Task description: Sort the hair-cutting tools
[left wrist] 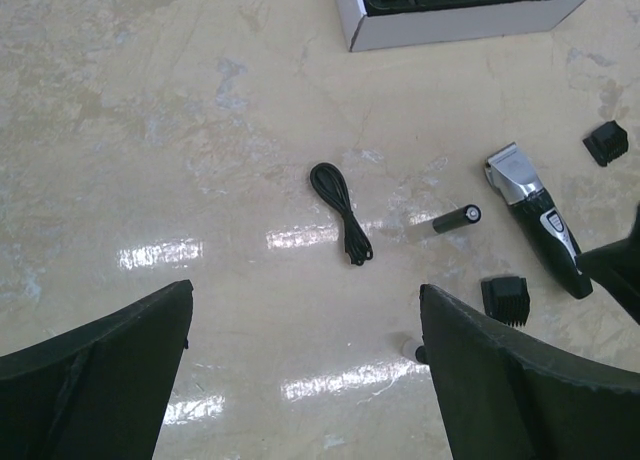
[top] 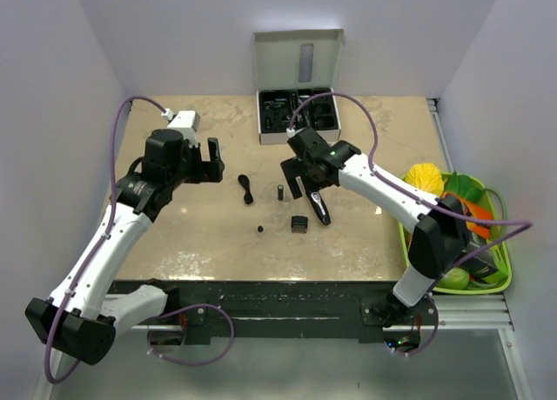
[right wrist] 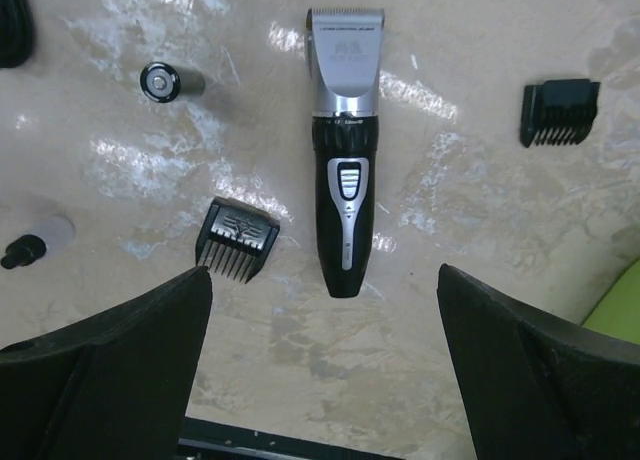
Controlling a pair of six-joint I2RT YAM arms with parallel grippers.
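Note:
The black-and-silver hair clipper (top: 318, 205) (right wrist: 345, 180) lies flat on the table, blade pointing away from the arms. My right gripper (top: 305, 176) (right wrist: 325, 365) hovers open well above its blade end, touching nothing. A black comb guard (right wrist: 238, 240) (top: 299, 223) lies left of the handle, and a second guard (right wrist: 558, 112) lies to the right. A short black cylinder (left wrist: 455, 219) (right wrist: 165, 82), a coiled black cord (left wrist: 340, 212) (top: 246, 188) and a tiny round bit (top: 260, 230) lie between the arms. My left gripper (top: 211, 161) (left wrist: 305, 380) hangs open, left of the cord.
The white box (top: 298, 113) (left wrist: 460, 15) stands open at the back, dark compartments inside. A green basket (top: 500, 274) of toy vegetables sits at the right table edge. A small clear bottle with a black cap (right wrist: 35, 242) lies near the comb guard.

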